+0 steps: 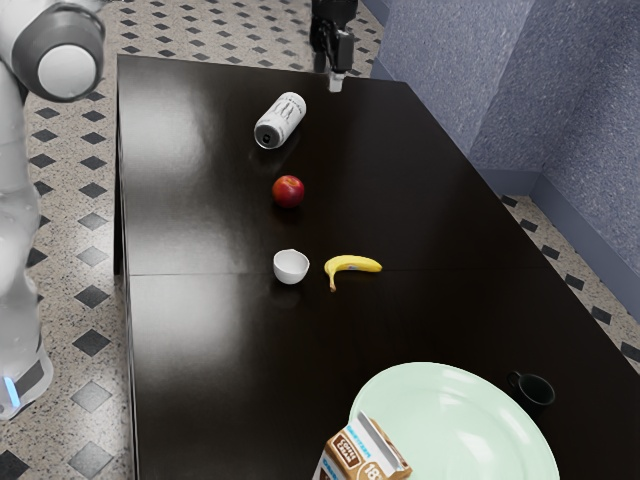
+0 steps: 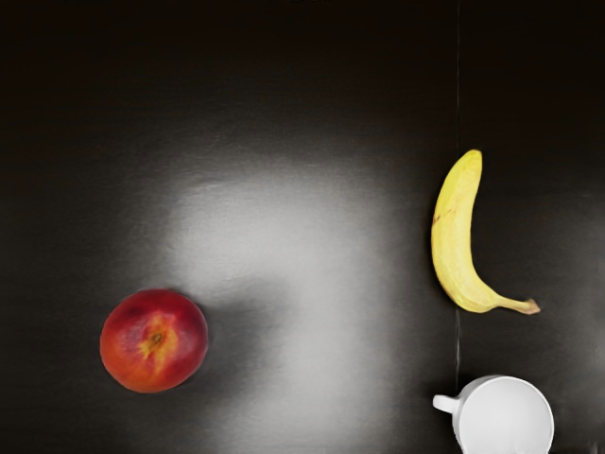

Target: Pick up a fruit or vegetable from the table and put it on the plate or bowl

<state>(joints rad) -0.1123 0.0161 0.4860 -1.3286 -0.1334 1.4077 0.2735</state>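
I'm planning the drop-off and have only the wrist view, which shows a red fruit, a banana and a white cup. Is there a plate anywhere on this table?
Observer: Yes. A pale green plate lies at the exterior view's lower right, beyond the banana as seen from the red fruit.
Operator: Is anything in the way on it?
Observer: A brown carton overlaps its rim on the exterior view's left. I cannot tell whether it stands on the plate.
Operator: Is there anything else close to it?
Observer: A black mug stands on the table just off the plate's rim, toward the exterior view's right.
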